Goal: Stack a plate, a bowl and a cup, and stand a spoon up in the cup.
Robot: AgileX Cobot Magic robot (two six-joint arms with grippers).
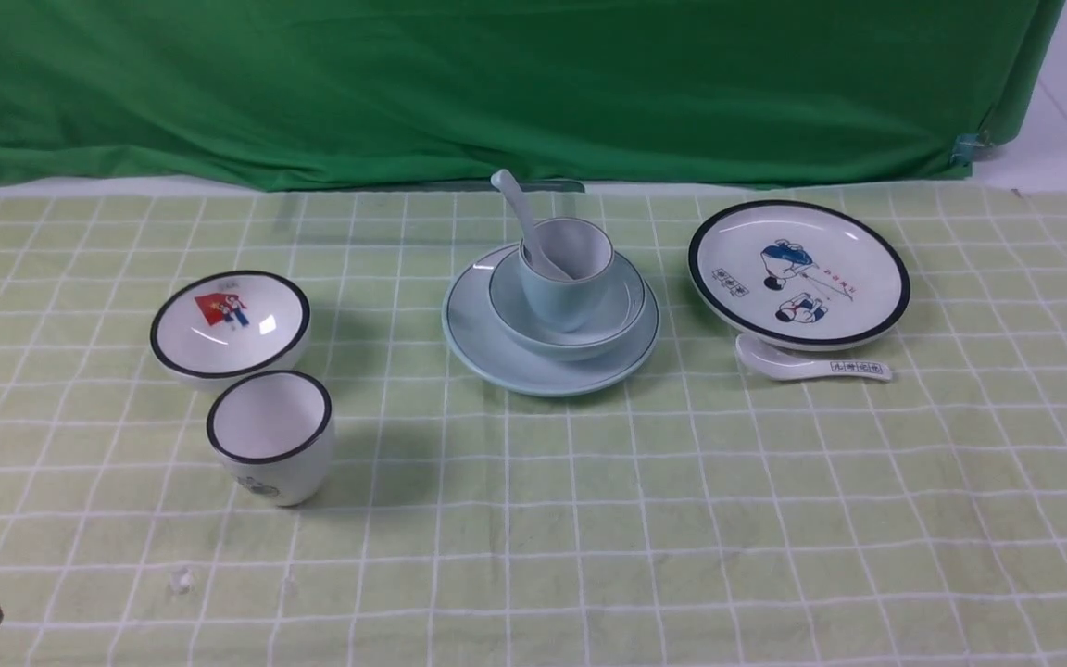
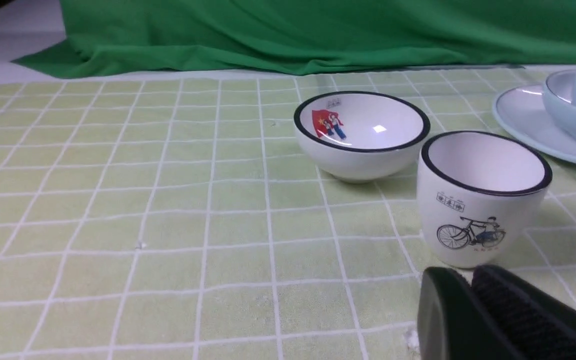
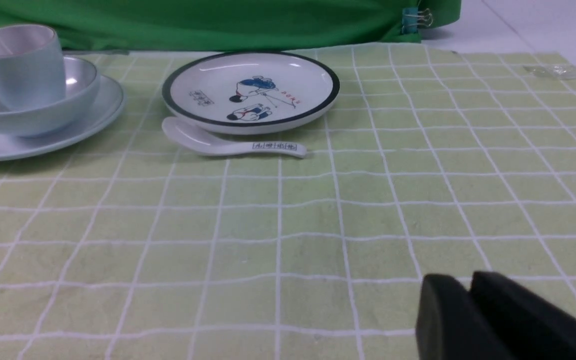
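While hanging low over the desk (image 1: 589, 519), left tool sat with fingers nearly closed and right tool with fingers partly open, gripping nothing. Ahead of both, between them: plate (image 1: 496, 357), bowl (image 1: 621, 315), cup (image 1: 563, 292), spoon (image 1: 520, 213) stacked. Counted two plates, two bowls, two cups, two spoons.

I work in a staged recording set, not a real kitchen: a green backdrop cloth (image 1: 496, 83) hangs behind my counter (image 1: 589, 519), held at its corner by a binder clip (image 3: 420, 17). A pale green checked cloth covers the counter, bare white surface shows beyond its edges, and crockery is laid out as props
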